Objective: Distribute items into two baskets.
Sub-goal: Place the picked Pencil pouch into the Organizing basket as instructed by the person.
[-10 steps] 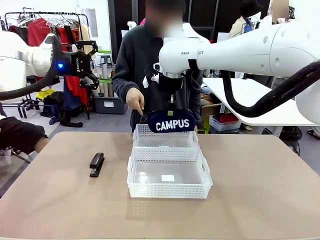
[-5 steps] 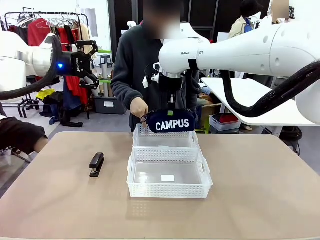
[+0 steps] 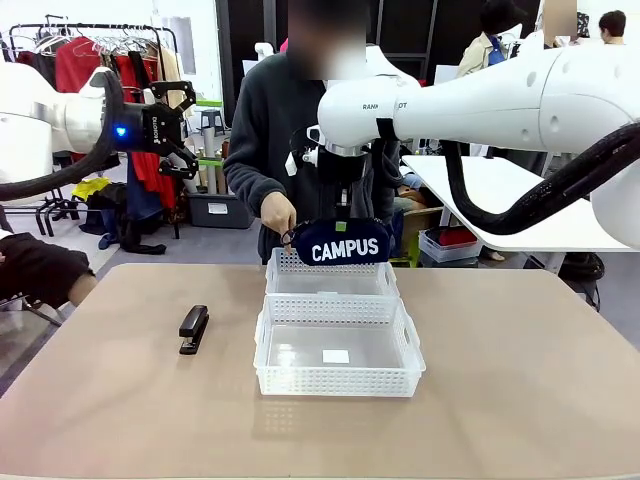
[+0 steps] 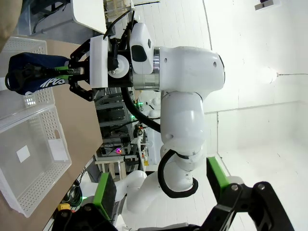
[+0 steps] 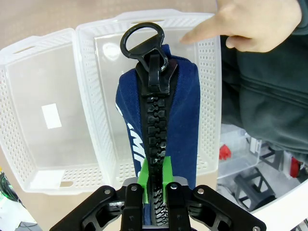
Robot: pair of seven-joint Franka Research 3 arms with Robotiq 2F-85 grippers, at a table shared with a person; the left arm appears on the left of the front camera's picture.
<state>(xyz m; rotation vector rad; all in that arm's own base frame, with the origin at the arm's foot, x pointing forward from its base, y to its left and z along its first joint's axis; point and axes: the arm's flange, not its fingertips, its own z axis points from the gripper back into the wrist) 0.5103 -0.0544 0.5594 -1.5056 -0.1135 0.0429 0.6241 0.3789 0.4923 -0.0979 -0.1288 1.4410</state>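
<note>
Pouch [image 3: 343, 243], navy with CAMPUS in white, hangs above the far basket [image 3: 331, 283]. Your right gripper [image 3: 341, 215] pinches it along the zipper edge, green pads clamped on the fabric. The person's hand [image 3: 277, 212] is just beside the pouch's ring pull, one finger pointing over the far basket. The near basket [image 3: 338, 345] sits right against the far one. The stapler [image 3: 193, 329] lies on the table [image 3: 520, 400], left of the baskets and apart from them. Your left gripper [image 3: 190, 130] is raised at the left, fingers spread wide, gripping nothing.
</note>
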